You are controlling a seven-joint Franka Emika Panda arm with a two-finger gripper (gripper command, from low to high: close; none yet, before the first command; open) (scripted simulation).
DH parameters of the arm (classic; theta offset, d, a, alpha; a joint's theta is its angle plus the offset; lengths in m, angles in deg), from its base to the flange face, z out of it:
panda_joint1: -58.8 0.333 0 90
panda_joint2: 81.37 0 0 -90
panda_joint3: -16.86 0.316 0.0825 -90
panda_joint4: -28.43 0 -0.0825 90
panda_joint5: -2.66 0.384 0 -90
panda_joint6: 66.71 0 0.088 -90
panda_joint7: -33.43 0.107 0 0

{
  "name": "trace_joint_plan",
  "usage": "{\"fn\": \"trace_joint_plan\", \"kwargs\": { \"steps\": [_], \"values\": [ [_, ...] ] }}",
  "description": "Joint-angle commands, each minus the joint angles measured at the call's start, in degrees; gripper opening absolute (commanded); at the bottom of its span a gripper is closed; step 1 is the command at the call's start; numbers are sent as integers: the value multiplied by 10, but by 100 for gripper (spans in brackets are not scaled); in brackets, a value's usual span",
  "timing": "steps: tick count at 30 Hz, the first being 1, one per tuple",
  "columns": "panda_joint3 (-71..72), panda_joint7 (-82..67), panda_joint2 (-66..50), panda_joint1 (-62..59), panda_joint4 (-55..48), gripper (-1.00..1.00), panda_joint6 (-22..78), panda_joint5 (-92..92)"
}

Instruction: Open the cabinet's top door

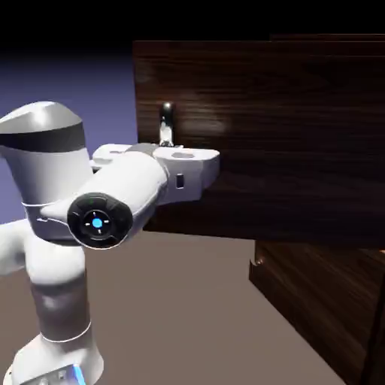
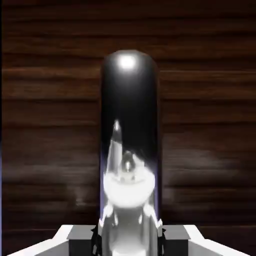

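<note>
The silver handle (image 2: 130,125) of the top door (image 1: 286,135) is clasped between the fingers of the gripper (image 2: 129,240), the swung-out dark panel being seen directly ahead of the gripper, with the cabinet (image 1: 331,301) beyond

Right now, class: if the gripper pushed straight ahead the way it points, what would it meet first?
The top door's silver handle, which the gripper seems already to straddle; right behind it lies the top door panel.
</note>
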Motion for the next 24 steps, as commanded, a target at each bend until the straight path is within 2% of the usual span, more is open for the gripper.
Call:
{"fn": "trace_joint_plan", "kwargs": {
  "steps": [1, 24],
  "values": [
    [-14, 1, -4, 14, -21, -100, 21, -10],
    [-185, 73, -21, 377, -499, -100, 405, -102]
  ]
}}
